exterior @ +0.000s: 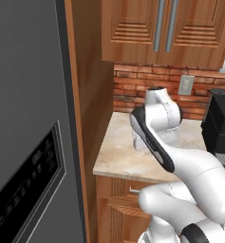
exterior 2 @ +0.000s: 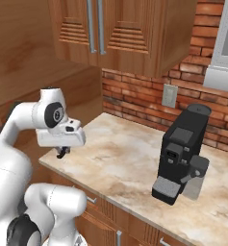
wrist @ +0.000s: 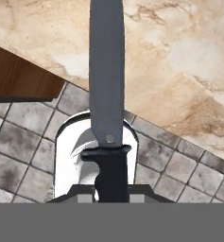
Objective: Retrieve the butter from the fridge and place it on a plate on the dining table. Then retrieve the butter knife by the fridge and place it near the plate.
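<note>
My gripper (wrist: 111,196) is shut on the dark handle of the butter knife (wrist: 106,71), whose grey blade points away from the hand over the counter edge and the tiled floor below. In the right base view the gripper (exterior 2: 62,152) hangs just above the left front corner of the stone counter (exterior 2: 130,158), with a dark bit of the knife under the white hand. The fridge (exterior: 28,142), with its black display panel, fills the left of the left base view. The butter, the plate and the dining table are out of view.
A black coffee machine (exterior 2: 183,153) stands on the counter to the right, near the brick wall (exterior 2: 134,103). Wooden wall cabinets (exterior 2: 106,29) hang above. A tall wood panel (exterior: 90,95) separates the fridge from the counter. Drawers sit below the counter front.
</note>
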{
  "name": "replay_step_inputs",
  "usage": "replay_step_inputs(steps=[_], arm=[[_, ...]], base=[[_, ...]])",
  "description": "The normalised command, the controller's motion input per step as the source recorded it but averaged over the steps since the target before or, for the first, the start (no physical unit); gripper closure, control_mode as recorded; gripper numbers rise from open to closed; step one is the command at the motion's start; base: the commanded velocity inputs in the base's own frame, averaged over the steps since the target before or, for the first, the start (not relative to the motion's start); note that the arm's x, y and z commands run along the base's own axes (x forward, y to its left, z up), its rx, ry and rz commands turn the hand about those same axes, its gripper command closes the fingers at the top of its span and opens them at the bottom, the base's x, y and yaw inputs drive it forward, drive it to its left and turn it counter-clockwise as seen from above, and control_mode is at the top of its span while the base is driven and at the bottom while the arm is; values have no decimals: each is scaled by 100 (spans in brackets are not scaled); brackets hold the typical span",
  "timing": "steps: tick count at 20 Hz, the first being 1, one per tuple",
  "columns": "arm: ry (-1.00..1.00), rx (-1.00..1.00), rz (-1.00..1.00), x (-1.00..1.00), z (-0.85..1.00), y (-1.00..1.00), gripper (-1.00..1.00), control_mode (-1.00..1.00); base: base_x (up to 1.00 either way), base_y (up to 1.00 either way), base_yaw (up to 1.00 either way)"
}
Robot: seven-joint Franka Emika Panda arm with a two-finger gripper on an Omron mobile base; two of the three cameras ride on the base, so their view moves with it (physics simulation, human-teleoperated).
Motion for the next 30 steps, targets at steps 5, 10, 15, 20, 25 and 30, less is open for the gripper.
replay_step_inputs(steps=[5, 10, 15, 20, 25, 30], arm=[[5, 3, 3, -75, 42, 8, 100, -100], [0, 15, 0, -73, 36, 0, 100, -100], [-19, 6, 0, -40, 18, 0, 100, -100], [-11, -5, 0, -8, 2, 0, 100, -100], [7, -3, 0, 0, 10, 0, 100, -100], [0, 0, 0, 0, 0, 0, 100, -100]], base=[[0, 0, 0], [0, 0, 0], [0, 0, 0], [0, 0, 0], [0, 0, 0], [0, 0, 0]])
